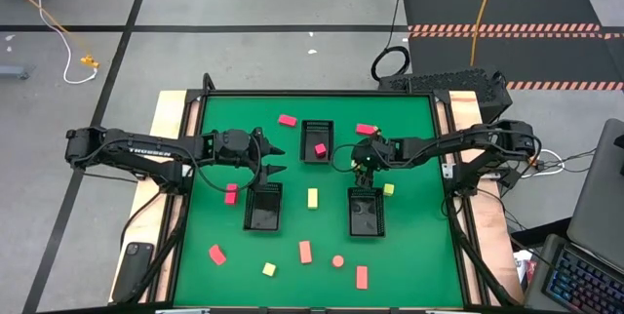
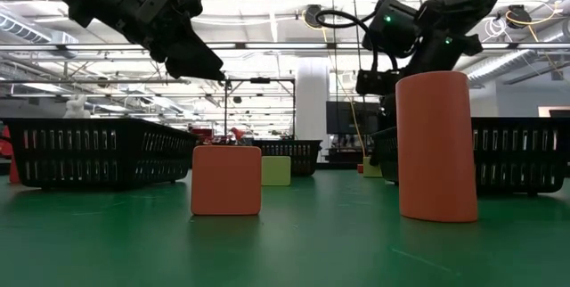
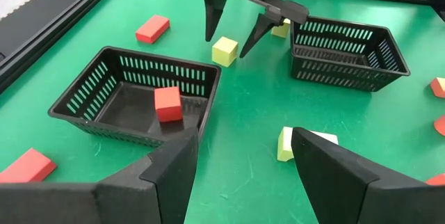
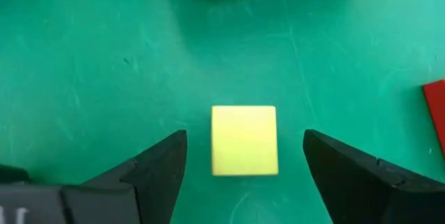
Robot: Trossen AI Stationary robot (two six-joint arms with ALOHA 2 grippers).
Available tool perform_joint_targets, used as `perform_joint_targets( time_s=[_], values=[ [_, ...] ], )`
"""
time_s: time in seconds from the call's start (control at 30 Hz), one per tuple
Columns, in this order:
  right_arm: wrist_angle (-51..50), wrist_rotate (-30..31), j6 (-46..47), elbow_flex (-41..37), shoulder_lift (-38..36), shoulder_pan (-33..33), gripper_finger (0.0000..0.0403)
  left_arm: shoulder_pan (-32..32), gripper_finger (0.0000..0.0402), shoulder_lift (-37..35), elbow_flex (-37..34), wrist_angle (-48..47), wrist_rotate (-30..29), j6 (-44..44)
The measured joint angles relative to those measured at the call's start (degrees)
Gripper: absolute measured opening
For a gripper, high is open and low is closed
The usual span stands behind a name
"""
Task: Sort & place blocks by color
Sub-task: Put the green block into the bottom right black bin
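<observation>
Risk of a slipped pinch: closing too high on the yellow cube (image 4: 244,140) would squeeze it out or tip it. Closing off-centre would shove it across the green tabletop (image 1: 414,255) toward the nearby empty black tray (image 3: 348,50). Also a chance of dropping it beside the red block (image 3: 167,104) in the other tray (image 3: 104,88), spoiling the sort.

Right gripper (image 3: 227,43) poised directly above the cube, fingers apart and straddling it, touching neither side. Cube flat on the tabletop between the two trays. Left gripper (image 1: 278,158) waiting nearby, fingers apart, empty.
</observation>
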Motion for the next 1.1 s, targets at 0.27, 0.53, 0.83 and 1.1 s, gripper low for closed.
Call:
perform_joint_targets(
  time_s=[0.27,0.53,0.83,1.1],
  values=[
    [0.13,0.0,-1.09,0.0,-0.02,-0.11,0.0219,0.0,0.0232,0.0,0.0,0.02,0.0,-0.26],
    [0.42,0.0,-2.16,0.09,1.75,-0.42,0.0138,0.0,0.0232,0.0,0.0,0.03,0.0,-0.44],
    [1.35,0.13,-4.57,0.04,0.99,-0.5,0.0124,0.03,0.0232,0.02,0.0,-0.1,-0.22,-0.62],
    [-9.0,0.17,-5.37,4.91,-8.59,2.0,0.0124,0.22,0.0232,0.02,0.02,-0.13,-4.57,-1.06]
  ],
)
